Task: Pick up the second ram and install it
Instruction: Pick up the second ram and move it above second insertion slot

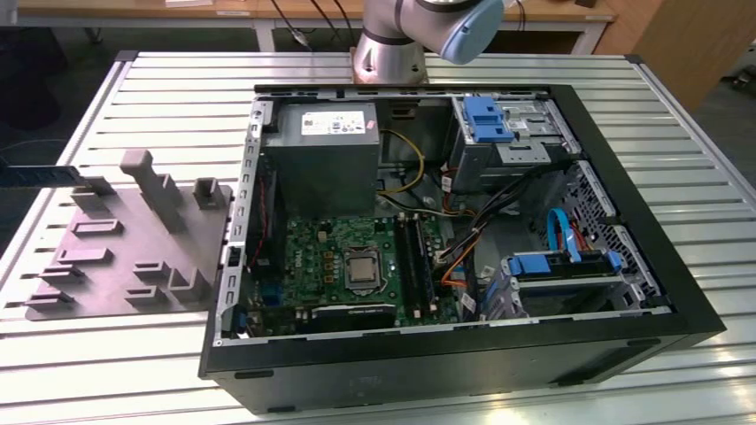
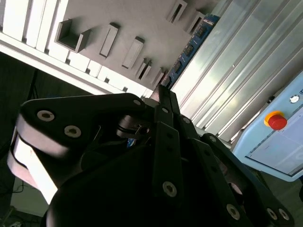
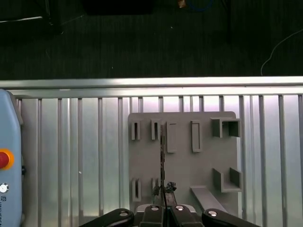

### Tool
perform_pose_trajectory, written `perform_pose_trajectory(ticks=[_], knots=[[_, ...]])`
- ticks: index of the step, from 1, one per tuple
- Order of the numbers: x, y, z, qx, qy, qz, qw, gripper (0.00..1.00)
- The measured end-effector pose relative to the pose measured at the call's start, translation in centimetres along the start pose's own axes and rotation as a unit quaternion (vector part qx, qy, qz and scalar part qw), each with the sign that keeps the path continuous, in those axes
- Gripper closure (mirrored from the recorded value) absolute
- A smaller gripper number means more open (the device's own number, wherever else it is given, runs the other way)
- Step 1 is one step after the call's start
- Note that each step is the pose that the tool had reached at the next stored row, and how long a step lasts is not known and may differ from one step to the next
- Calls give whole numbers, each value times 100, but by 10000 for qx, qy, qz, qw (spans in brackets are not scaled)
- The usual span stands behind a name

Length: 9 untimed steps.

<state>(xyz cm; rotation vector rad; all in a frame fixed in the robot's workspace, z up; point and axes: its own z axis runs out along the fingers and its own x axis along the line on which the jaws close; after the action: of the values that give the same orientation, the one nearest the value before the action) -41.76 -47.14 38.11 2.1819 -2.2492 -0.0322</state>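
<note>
Pincer (image 3: 163,193) clenched on one end of the second ram (image 3: 162,151). Board is edge-on over the gray fixture plate (image 3: 189,175). That's by the desk (image 1: 119,372) edge on the exterior view's left, well apart from the open PC case (image 1: 449,372).
</note>
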Motion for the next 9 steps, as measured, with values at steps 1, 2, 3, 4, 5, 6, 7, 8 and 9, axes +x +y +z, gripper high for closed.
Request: perform_pose_trajectory(ticks=[1,2,3,4,5,6,7,8,9], knots=[[0,0,-17,-1,0,0,10000,89],[0,1,-29,0,0,0,10000,89],[0,1,-36,0,0,0,10000,89],[0,1,-43,0,0,0,10000,89],[0,1,-45,0,0,0,10000,89],[0,1,-46,1,0,0,10000,89],[-1,1,-47,1,0,0,10000,89],[-1,1,-48,0,0,0,10000,89],[0,1,-49,0,0,0,10000,89]])
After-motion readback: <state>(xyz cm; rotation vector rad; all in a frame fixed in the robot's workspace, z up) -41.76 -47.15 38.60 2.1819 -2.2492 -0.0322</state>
